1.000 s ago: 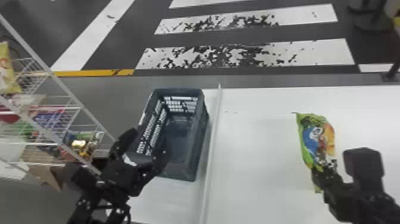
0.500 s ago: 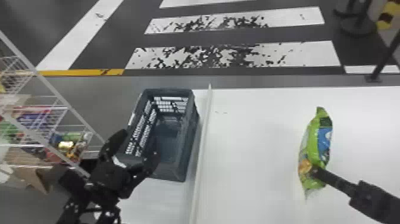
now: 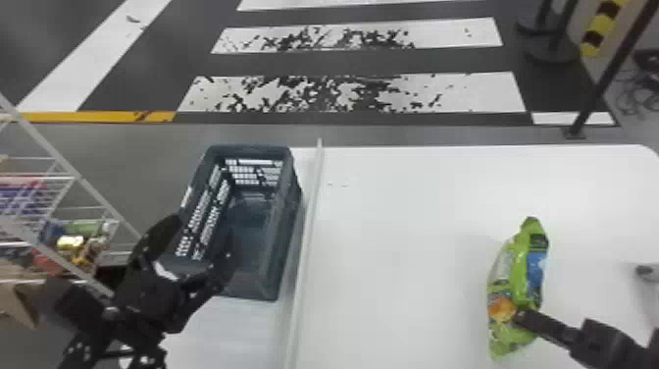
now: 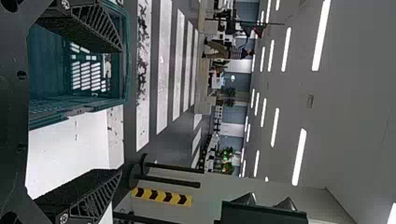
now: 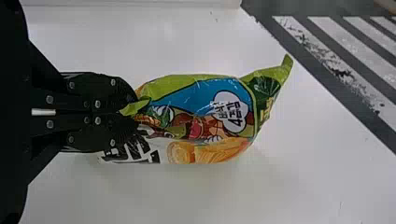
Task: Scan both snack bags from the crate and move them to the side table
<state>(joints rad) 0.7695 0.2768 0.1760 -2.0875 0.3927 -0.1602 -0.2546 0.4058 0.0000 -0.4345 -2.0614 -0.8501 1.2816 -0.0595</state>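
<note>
Over the right part of the white table [image 3: 392, 255] my right gripper [image 3: 522, 316] is shut on the green snack bag [image 3: 515, 284], which hangs lengthwise from front to back. The right wrist view has the gripper [image 5: 133, 112] pinching one end of the snack bag [image 5: 205, 121]; its far end sticks out past the fingertips. My left gripper [image 3: 201, 240] stands open at the near left corner of the dark crate [image 3: 289, 211]. Seen from the left wrist, the gripper [image 4: 119, 109] has its fingers wide apart, nothing between them, the crate [image 4: 126, 60] just beyond.
A raised strip [image 3: 306, 235] runs along the table just right of the crate. At the left stands a white wire rack [image 3: 73, 176] with assorted packages. Dark posts [image 3: 603, 78] stand on the floor beyond the table's back right.
The right gripper has turned, swinging the bag so that it shows its narrower side to the head view. Crate, table and left arm have shifted slightly left in the head view.
</note>
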